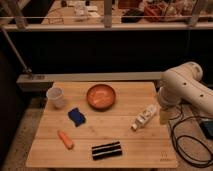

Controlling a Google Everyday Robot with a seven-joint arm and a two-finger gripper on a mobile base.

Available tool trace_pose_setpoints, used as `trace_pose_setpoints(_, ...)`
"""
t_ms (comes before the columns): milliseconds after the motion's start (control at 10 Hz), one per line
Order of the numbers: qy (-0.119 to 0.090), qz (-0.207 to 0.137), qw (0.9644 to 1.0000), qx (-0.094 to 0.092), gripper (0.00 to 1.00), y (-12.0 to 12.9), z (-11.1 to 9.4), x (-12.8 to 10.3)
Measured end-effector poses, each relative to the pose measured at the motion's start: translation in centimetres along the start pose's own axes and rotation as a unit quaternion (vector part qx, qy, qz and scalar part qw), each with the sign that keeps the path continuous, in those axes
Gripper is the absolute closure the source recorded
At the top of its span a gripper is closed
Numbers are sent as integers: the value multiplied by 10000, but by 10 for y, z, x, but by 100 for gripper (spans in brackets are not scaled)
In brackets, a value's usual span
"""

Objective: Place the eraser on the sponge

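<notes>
The eraser (106, 150), a flat black block with two pale stripes, lies near the front edge of the wooden table (125, 137), just left of centre. The sponge (76, 116), a small dark blue pad, rests on the left half of the table, behind and to the left of the eraser. My gripper (136, 126) hangs high over the right edge of the table at the end of the white arm (181, 90). It is to the right of the eraser and holds nothing that I can see.
An orange bowl (101, 96) sits at the back centre, a white cup (55, 96) at the back left. An orange carrot-like piece (65, 139) lies front left. Black cables (187, 142) trail on the floor to the right. A pale grey railing runs behind the table.
</notes>
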Motion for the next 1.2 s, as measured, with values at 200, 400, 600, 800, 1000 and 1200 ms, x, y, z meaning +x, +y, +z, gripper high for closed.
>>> trace_pose_setpoints(200,0,0,10000,0,20,0,0,0)
trace_pose_setpoints(400,1,-2,10000,-2,20,0,0,0)
trace_pose_setpoints(600,-38,-98,9999,-1,20,6,2,-9)
trace_pose_setpoints(800,-101,-248,9996,1,20,13,3,-35)
trace_pose_setpoints(1000,-167,-321,9993,-3,20,19,6,-44)
trace_pose_setpoints(1200,-262,-440,9987,-25,20,28,10,-54)
